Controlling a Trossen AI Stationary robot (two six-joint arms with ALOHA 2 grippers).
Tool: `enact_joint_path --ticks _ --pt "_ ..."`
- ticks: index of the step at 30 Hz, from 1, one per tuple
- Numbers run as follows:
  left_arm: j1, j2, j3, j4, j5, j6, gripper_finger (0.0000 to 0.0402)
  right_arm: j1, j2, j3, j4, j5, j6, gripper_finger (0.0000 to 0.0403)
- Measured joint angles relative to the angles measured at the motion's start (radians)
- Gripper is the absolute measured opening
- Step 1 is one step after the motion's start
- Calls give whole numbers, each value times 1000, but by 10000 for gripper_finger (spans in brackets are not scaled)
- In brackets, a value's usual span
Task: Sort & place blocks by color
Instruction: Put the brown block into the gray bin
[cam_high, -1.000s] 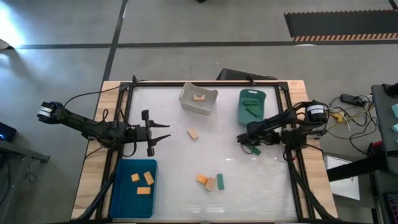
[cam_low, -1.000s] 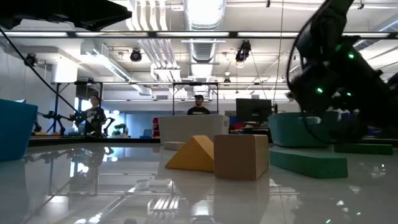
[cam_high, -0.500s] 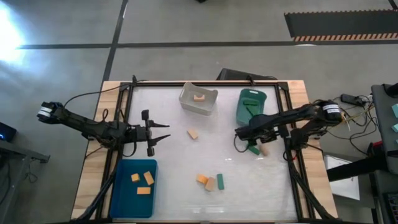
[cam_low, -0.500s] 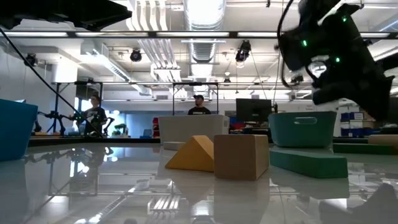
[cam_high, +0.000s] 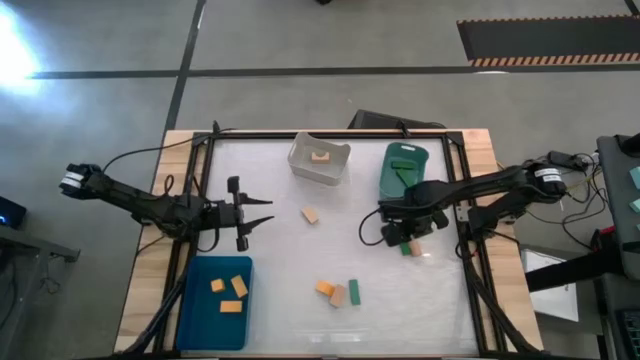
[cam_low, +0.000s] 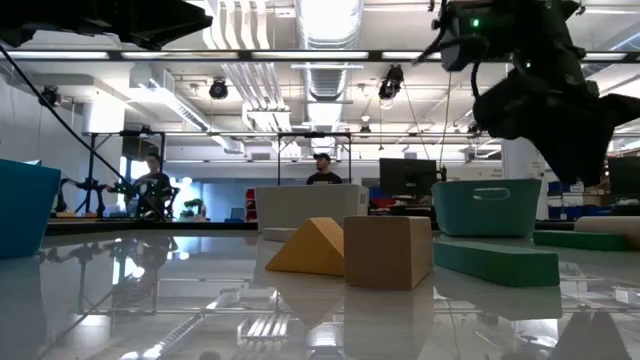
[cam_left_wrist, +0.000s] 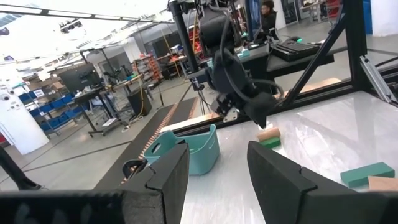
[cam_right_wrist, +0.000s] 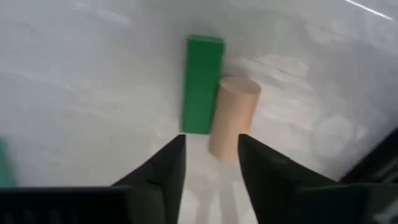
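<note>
Roughly half sorted, judging by what lies in the bins. Blue bin holds three orange blocks; the clear bin holds one tan block; the green bin holds at least one green bar, possibly more, since the overhead view blends green on green. On the open table: a lone tan block near the middle; a touching cluster nearer the front edge of an orange wedge, a tan cube and a green bar; and, just in front of the green bin, a green bar lying against a tan cylinder. Right gripper hangs over that last pair, jaws partly open and empty, the cylinder lined up in the gap. Left gripper waits beside the blue bin, jaws partly open, holding nothing. Remaining, in my estimate: six loose pieces, two green, three tan, one orange.
</note>
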Motion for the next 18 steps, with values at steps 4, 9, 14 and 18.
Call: enact_joint_path --ticks 4,9,14,18 --pt "0 1 1 -1 0 -1 148 0 48 -2 -11 -3 -43 170" --pt "0 0 2 -1 0 -2 148 0 91 -3 -13 -2 -83 189" --pt "0 1 2 -1 0 -2 148 0 105 -21 -13 0 -100 189" --pt "0 1 2 -1 0 -2 148 0 104 -66 -13 1 -100 189"
